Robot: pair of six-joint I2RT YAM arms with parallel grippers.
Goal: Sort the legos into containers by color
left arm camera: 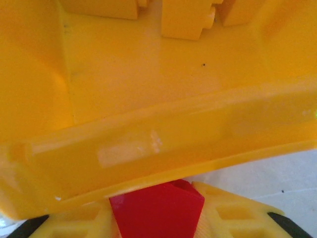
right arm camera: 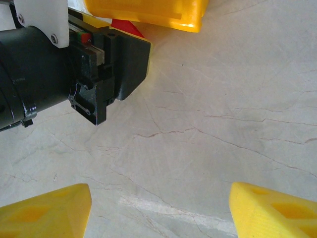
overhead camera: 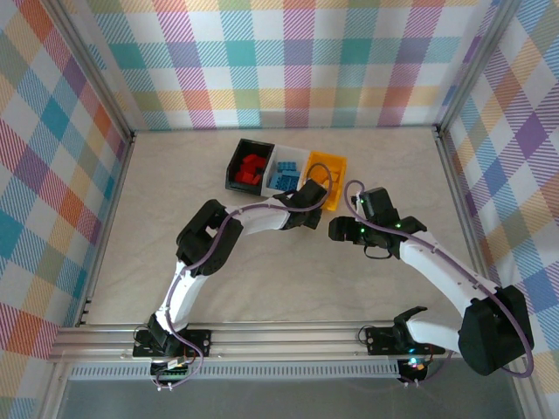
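In the left wrist view a red lego (left arm camera: 158, 213) sits clamped between the two yellow fingers of my left gripper (left arm camera: 157, 196), right at the near rim of the yellow-orange container (left arm camera: 148, 148). Yellow legos (left arm camera: 185, 20) lie inside that container. From above, the left gripper (overhead camera: 307, 208) is at the front of the yellow-orange container (overhead camera: 335, 164). The black container (overhead camera: 234, 168) holds red legos (overhead camera: 253, 168), and the white container (overhead camera: 293, 154) holds blue legos (overhead camera: 284, 177). My right gripper (right arm camera: 158, 203) is open over bare table, just right of the left one (overhead camera: 337, 230).
The left arm's black wrist body (right arm camera: 59, 69) stands close to the left of the right gripper. The marble tabletop (overhead camera: 262, 279) lies between the containers and the arm bases. Checkered walls and metal rails (overhead camera: 109, 218) enclose the table.
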